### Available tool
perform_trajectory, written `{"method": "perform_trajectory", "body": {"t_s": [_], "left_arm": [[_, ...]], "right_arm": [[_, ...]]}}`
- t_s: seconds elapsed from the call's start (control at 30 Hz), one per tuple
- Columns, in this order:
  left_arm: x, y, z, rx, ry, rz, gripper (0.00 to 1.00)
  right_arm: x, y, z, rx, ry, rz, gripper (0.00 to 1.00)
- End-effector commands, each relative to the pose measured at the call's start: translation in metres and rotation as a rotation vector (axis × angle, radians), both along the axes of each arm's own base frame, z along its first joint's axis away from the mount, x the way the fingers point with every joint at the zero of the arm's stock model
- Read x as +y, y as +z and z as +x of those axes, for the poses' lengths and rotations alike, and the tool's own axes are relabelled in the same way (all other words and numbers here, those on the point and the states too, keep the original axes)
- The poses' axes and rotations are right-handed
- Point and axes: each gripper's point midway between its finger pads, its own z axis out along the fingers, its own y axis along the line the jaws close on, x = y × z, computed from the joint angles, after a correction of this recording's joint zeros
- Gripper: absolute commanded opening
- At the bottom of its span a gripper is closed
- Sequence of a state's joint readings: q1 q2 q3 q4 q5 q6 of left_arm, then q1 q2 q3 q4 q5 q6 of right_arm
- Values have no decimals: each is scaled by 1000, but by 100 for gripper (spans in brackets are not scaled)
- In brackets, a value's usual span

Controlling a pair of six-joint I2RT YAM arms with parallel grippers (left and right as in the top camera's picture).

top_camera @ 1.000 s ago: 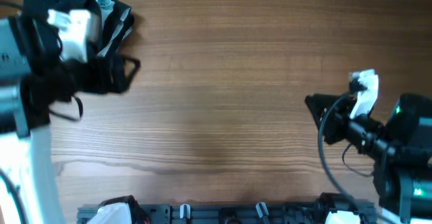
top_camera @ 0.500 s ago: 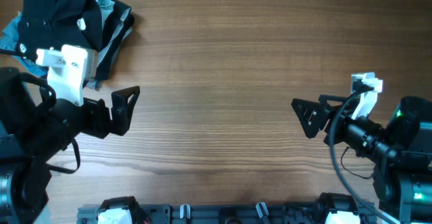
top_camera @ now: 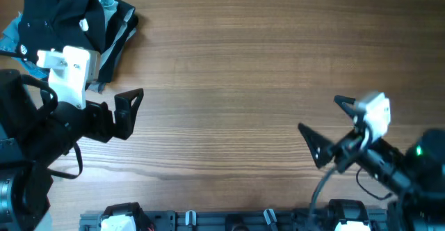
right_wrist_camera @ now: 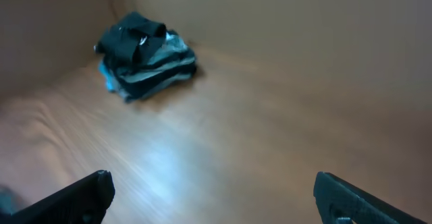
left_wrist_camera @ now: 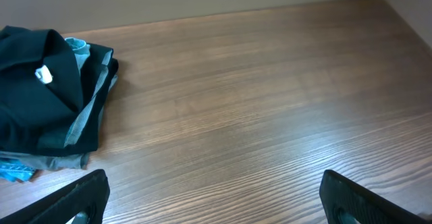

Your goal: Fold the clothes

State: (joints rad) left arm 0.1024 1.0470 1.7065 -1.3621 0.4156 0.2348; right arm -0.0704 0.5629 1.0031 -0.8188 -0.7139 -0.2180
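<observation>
Overhead, the clothes point(top_camera: 76, 22) sit heaped at the far left corner of the table point(top_camera: 229, 71), just beyond the left gripper point(top_camera: 129, 114), whose jaws are spread and empty. The right gripper point(top_camera: 328, 125), also spread, is well apart. A deep pinch could snag several layers and drag the heap. Only bare wood lies between, so nothing blocks either arm.
</observation>
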Motion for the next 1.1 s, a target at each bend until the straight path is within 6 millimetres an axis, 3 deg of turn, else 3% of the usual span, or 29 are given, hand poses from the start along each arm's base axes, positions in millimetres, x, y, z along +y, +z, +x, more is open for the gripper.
{"method": "perform_trajectory", "body": {"t_s": [0.0, 0.4, 0.67, 1.07], "left_arm": [[-1, 2, -2, -18, -17, 18, 100], [-1, 2, -2, -18, -17, 18, 100], [-1, 2, -2, -18, -17, 18, 100], [-1, 2, -2, -18, -17, 17, 100]], "right_arm": [[4, -13, -12, -252, 107, -250, 100], [5, -109, -3, -349, 45, -63, 100], [9, -154, 14, -418, 65, -71, 100], [17, -155, 13, -577, 117, -210, 100]]}}
